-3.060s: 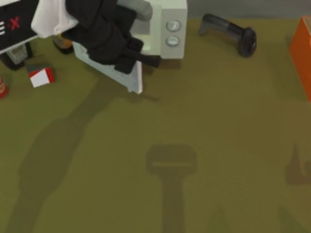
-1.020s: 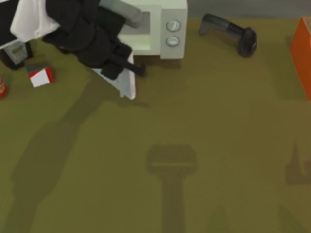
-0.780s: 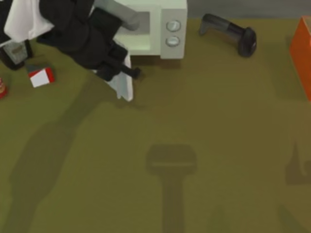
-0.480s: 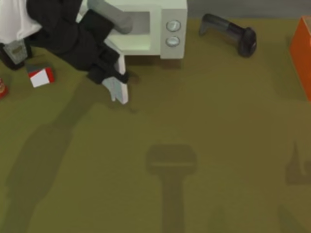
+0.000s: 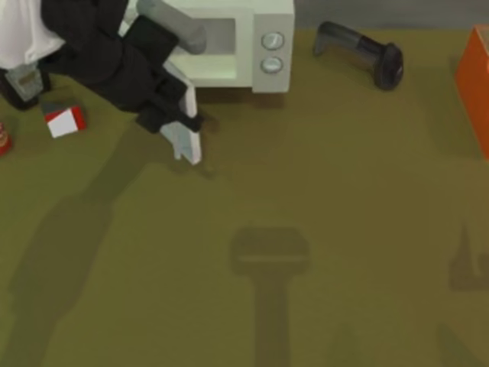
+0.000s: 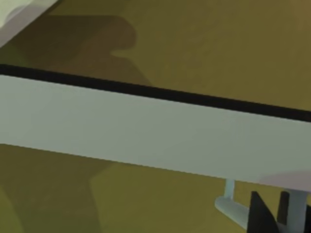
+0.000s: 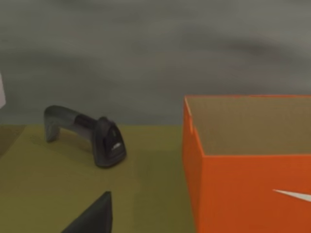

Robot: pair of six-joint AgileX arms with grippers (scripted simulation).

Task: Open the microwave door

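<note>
The white microwave (image 5: 252, 30) with two round knobs (image 5: 272, 40) stands at the table's back. Its cavity is uncovered. The microwave door (image 5: 189, 141) is swung wide out toward the front left and shows edge-on. My left gripper (image 5: 187, 118) is shut on the door's handle near its free end. In the left wrist view the door (image 6: 146, 131) runs across as a pale panel with a black strip. The handle bar (image 6: 233, 211) lies at my left gripper's (image 6: 273, 216) dark fingers (image 6: 260, 218). My right arm is outside the top view. One right fingertip (image 7: 99, 218) shows off to the side, holding nothing.
A dark handheld scanner (image 5: 359, 52) lies right of the microwave. An orange open box (image 5: 475, 76) stands at the right edge. A red-and-white small box (image 5: 65, 121), a dark object (image 5: 23, 84) and a red item (image 5: 3, 138) sit at the far left.
Over three seconds my left gripper drew the door's free end leftward and slightly forward, swinging the door wider open. In the last half second almost nothing moved.
</note>
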